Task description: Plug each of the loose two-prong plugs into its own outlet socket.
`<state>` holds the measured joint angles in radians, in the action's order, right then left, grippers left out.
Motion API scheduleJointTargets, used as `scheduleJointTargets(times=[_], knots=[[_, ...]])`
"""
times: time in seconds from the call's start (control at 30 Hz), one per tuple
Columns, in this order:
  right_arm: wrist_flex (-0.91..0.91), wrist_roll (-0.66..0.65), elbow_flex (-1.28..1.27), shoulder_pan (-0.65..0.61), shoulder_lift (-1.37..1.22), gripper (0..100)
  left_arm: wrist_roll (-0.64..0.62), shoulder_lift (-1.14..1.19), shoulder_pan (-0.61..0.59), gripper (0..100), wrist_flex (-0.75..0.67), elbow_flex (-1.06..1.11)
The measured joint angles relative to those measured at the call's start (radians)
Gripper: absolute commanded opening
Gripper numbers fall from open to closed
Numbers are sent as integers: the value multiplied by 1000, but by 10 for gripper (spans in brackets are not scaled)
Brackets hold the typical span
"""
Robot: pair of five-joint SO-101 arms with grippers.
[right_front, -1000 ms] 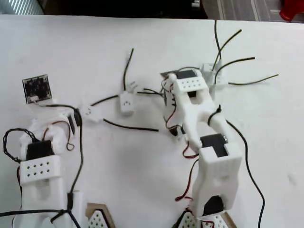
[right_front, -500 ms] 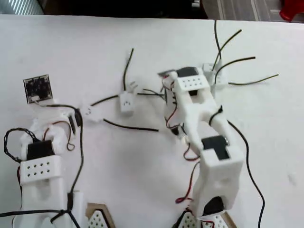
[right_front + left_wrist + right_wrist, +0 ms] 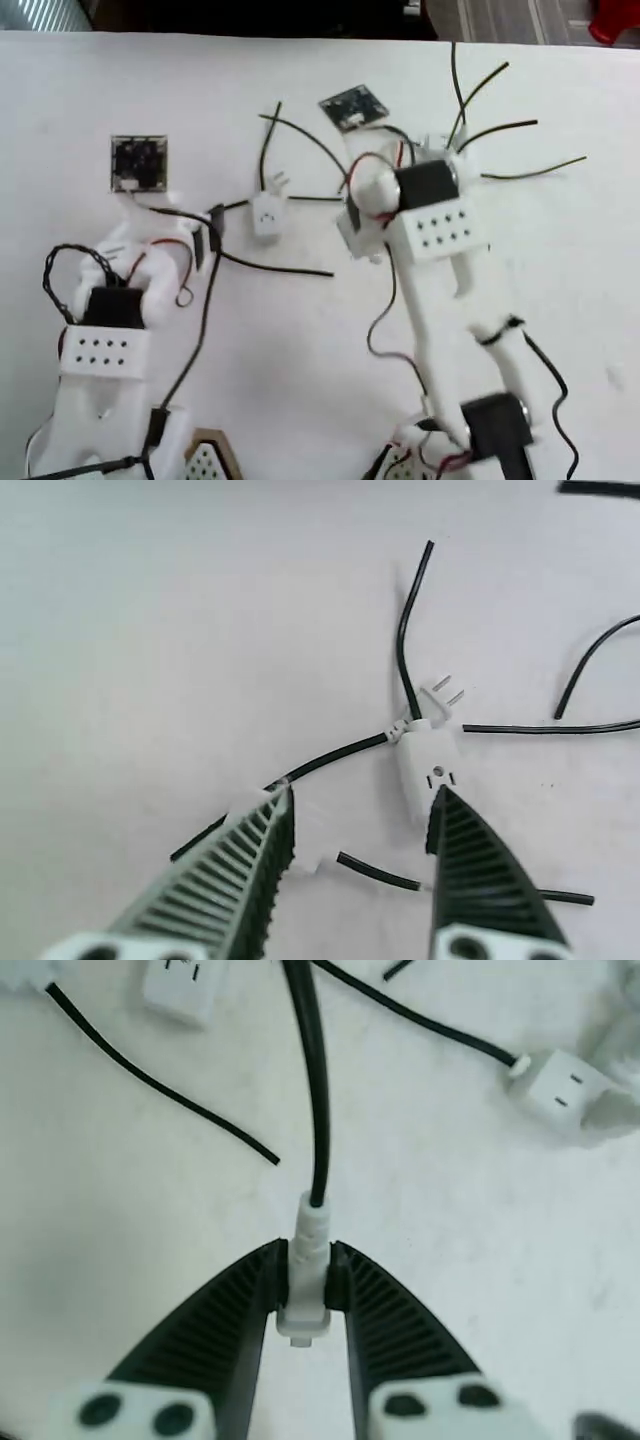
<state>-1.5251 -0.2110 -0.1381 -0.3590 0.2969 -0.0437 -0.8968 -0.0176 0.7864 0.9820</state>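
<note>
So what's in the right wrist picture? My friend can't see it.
The right gripper is shut on a white connector whose black wire runs away across the white table. A white outlet socket with two slots lies farther off.

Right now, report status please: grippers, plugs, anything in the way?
Right gripper shut on white plug, prongs hidden. Left gripper open near socket; two-prong plug loose beside it. Loose black wire near.
</note>
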Motion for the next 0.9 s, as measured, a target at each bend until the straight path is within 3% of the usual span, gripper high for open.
scheduleJointTargets(times=[0.17,0.4,0.67,0.9], knots=[[207,12,-221,-87,203,17,-78,0,29,225,-3,-8],[493,126,-512,-189,420,17,-155,0,31,225,-103,43],[773,176,-792,-304,557,17,-155,0,86,227,-166,68],[819,192,-855,-324,569,17,-29,0,189,226,-166,68]])
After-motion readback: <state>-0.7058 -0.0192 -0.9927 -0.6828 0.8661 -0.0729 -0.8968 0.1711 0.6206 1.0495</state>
